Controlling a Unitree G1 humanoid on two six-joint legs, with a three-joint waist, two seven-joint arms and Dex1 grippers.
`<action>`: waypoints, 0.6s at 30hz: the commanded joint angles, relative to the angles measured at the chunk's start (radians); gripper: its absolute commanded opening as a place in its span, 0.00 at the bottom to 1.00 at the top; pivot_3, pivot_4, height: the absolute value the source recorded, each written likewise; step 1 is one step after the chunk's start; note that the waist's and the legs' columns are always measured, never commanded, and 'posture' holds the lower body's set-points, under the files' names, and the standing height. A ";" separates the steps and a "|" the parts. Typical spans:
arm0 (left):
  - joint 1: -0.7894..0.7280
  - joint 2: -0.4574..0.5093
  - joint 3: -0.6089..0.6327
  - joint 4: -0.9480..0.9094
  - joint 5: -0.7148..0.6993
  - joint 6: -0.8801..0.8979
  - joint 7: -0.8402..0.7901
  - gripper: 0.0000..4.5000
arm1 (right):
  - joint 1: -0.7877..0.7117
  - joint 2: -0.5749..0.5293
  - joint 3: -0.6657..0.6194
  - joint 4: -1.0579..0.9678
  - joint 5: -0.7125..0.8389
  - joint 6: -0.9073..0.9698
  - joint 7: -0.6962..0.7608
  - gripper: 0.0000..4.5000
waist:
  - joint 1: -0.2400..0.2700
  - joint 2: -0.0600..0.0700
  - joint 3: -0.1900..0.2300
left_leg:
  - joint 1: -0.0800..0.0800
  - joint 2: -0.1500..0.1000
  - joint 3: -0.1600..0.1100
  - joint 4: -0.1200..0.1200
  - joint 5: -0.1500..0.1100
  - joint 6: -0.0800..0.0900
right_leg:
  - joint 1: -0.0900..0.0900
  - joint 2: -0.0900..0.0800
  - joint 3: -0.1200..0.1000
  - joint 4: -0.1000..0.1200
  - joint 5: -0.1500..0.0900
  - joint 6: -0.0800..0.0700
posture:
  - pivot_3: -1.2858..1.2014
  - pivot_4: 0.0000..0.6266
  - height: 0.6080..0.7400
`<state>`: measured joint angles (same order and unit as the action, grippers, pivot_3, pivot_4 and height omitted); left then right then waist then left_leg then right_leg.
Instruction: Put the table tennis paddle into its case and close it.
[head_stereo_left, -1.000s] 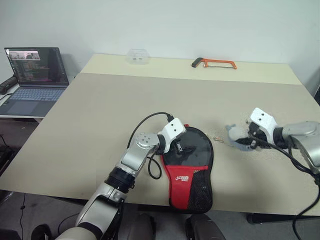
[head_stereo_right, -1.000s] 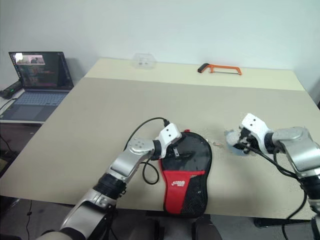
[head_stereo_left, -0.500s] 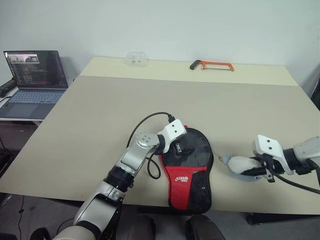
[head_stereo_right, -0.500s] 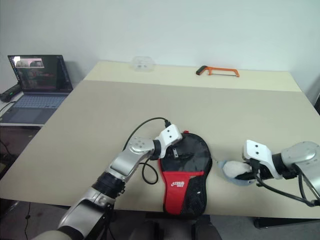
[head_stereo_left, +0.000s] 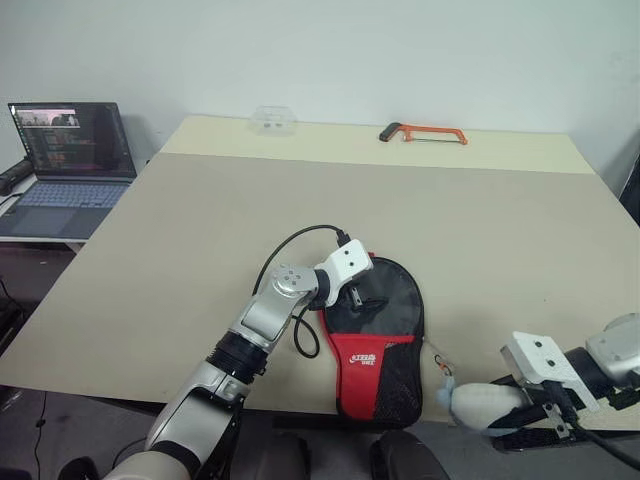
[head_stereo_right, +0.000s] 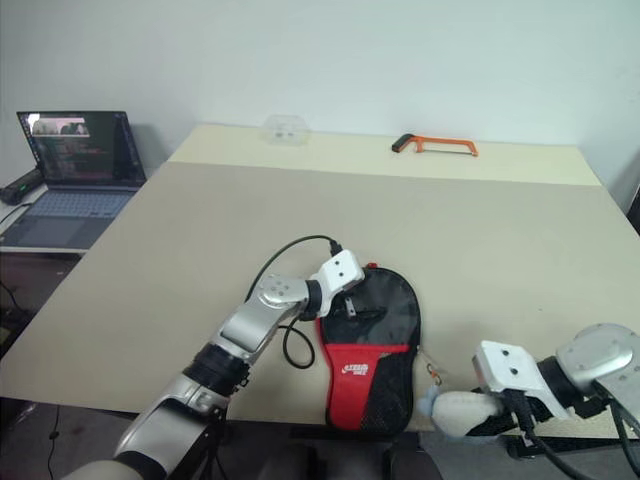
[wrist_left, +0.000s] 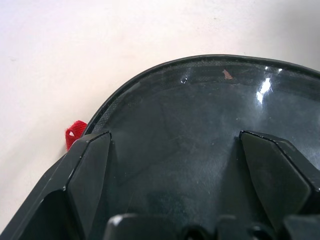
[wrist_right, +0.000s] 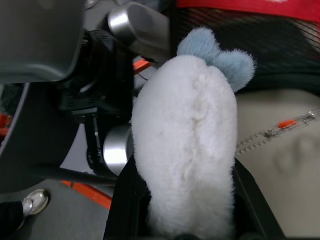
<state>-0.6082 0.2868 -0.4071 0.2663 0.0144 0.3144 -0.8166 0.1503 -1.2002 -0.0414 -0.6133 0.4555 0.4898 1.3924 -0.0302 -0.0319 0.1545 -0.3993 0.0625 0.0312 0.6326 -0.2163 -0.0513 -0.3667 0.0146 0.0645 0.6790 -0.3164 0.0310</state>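
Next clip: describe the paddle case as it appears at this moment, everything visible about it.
The case is a flat, paddle-shaped pouch lying near the table's front edge, narrow end toward the robot. Its round part is black under a clear plastic window; the lower part is red fabric with a white logo and black mesh. A small red tab sits at its top rim. The left gripper, jaws spread wide, rests over the clear window. A thin beaded chain lies beside its right edge.
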 joint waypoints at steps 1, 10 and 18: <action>0.050 0.046 -0.062 0.083 0.080 0.042 -0.012 1.00 | 0.069 -0.029 0.018 -0.085 0.034 -0.015 0.052 0.14 | 0.000 0.000 -0.001 | 0.000 0.000 0.000 -0.001 0.000 0.000 | 0.000 0.000 0.000 0.000 0.000 0.000 | 0.52 0.24 1.00; 0.053 0.077 -0.075 0.056 0.086 0.050 -0.043 1.00 | 0.172 -0.015 0.083 -0.248 0.114 0.001 0.026 0.14 | -0.002 -0.006 -0.006 | 0.002 0.000 -0.001 -0.003 0.000 0.000 | 0.000 0.001 0.000 0.000 0.000 -0.001 | 0.52 0.24 1.00; 0.046 0.096 -0.083 0.047 0.084 0.055 -0.054 1.00 | 0.165 -0.001 0.125 -0.279 0.118 0.006 -0.009 0.14 | -0.002 -0.011 -0.009 | 0.005 0.000 -0.002 -0.003 0.000 0.000 | 0.003 0.000 0.000 0.000 -0.001 -0.002 | 0.52 0.24 1.00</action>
<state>-0.6084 0.3444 -0.4266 0.2415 0.0206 0.3153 -0.8537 0.3139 -1.2053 0.0602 -0.8314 0.5336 0.4968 1.3673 -0.0323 -0.0433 0.1455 -0.3943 0.0629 0.0293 0.6296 -0.2164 -0.0515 -0.3640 0.0145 0.0651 0.6789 -0.3174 0.0292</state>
